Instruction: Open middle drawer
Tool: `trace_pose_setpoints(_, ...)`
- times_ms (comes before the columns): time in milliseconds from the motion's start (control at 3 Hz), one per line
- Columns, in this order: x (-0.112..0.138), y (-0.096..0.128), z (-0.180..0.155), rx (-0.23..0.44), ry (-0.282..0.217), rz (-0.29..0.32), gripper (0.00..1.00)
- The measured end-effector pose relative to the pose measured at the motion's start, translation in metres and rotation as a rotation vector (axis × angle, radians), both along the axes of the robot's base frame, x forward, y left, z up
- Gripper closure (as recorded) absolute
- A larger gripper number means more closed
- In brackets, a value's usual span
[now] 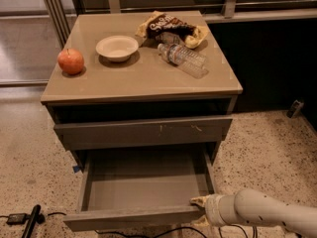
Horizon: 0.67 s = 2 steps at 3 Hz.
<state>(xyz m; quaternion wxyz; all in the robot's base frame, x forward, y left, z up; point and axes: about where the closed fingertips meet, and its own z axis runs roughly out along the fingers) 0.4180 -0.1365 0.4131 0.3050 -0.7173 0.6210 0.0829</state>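
Note:
The middle drawer (143,185) stands pulled far out of the grey-brown cabinet, showing its smooth grey inside; its plain flat front (129,218) is near the bottom of the view. My gripper (199,211) sits at the right end of that front, at the drawer's front right corner, with my pale arm (267,214) reaching in from the lower right. Above it, the drawer front with pale scratch marks (143,132) is pushed in.
On the cabinet top (148,83) are an apple (71,61), a white bowl (117,47), a chip bag (171,28) and a lying water bottle (182,59). A black cable and tool (30,221) lie on the speckled floor at lower left.

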Motion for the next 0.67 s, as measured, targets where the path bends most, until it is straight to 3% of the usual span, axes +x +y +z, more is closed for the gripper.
trace_pose_setpoints(333, 0.0, 0.0001, 0.0, 0.0, 0.0, 0.0, 0.0)
trace_pose_setpoints(667, 0.0, 0.0001, 0.0, 0.0, 0.0, 0.0, 0.0)
